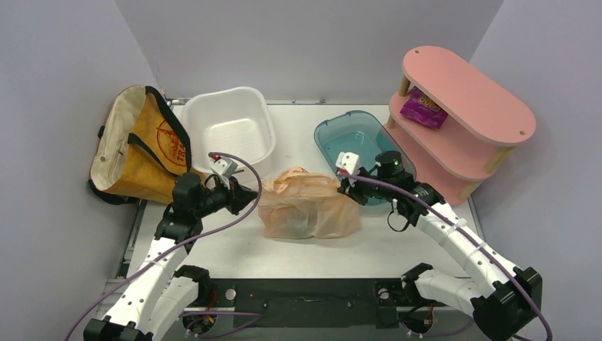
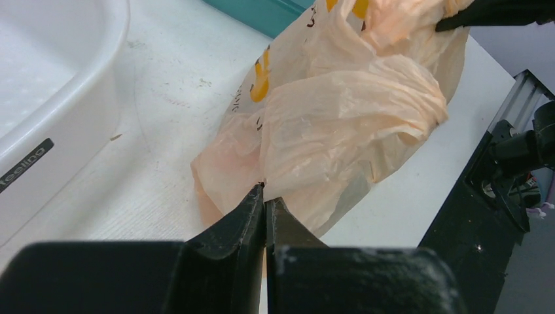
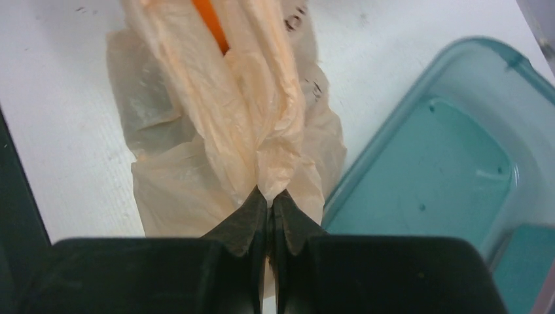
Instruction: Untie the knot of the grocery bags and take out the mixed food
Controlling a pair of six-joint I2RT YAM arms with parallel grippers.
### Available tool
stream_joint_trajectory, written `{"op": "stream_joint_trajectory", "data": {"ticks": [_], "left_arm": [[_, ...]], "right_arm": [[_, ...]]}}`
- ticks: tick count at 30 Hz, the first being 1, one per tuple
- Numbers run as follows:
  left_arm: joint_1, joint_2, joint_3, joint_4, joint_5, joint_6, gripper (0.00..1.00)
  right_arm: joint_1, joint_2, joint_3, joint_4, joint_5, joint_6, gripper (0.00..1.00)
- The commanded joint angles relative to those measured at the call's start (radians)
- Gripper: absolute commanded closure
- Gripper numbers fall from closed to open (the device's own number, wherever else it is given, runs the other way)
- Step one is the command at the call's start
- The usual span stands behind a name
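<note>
The peach plastic bag (image 1: 309, 209) lies on the worktop (image 1: 369, 249) between the two end effectors, with its bunched handles (image 1: 294, 177) at the upper side. Whether these are knotted cannot be told. The right end effector (image 3: 268, 196) is closed on a gathered fold of film directly ahead of its tips. The left end effector (image 2: 265, 199) is closed with its tips against the bag's near edge, but it is not clear whether any film is caught between them. An orange patch (image 3: 209, 23) shows through the film beyond the right tips; it may be fruit or print.

Probable faults: pulling the arms apart can stretch or tear the thin film. A grip on the bag body and not on a handle loop can draw any knot tighter. If the left tips hold nothing, the right pull would drag the bag and its contents toward the teal tub (image 3: 445, 163) just beside the right end effector. The white tub (image 2: 46, 98) lies behind the left end effector. The canvas tote (image 1: 135, 142) stands well outboard of it, open.
</note>
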Motion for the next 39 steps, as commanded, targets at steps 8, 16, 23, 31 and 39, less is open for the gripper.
{"op": "stream_joint_trajectory", "data": {"ticks": [8, 16, 23, 31, 39], "left_arm": [[0.034, -0.095, 0.021, -0.13, 0.002, 0.139, 1.0], [-0.127, -0.069, 0.069, -0.133, -0.024, 0.232, 1.0], [-0.13, -0.067, 0.09, -0.153, -0.066, 0.24, 1.0], [0.092, -0.176, 0.054, -0.306, -0.006, 0.305, 1.0], [0.16, -0.077, 0.227, -0.459, 0.126, 0.54, 0.81]], "right_arm": [[-0.132, -0.101, 0.011, 0.099, -0.008, 0.261, 0.67], [0.122, 0.017, 0.125, 0.163, 0.105, 0.202, 0.32], [0.185, 0.162, 0.279, 0.07, 0.201, 0.029, 0.65], [-0.013, 0.116, 0.32, 0.124, 0.273, 0.284, 1.0], [-0.059, 0.118, 0.278, 0.351, 0.094, 0.665, 1.0]]}}
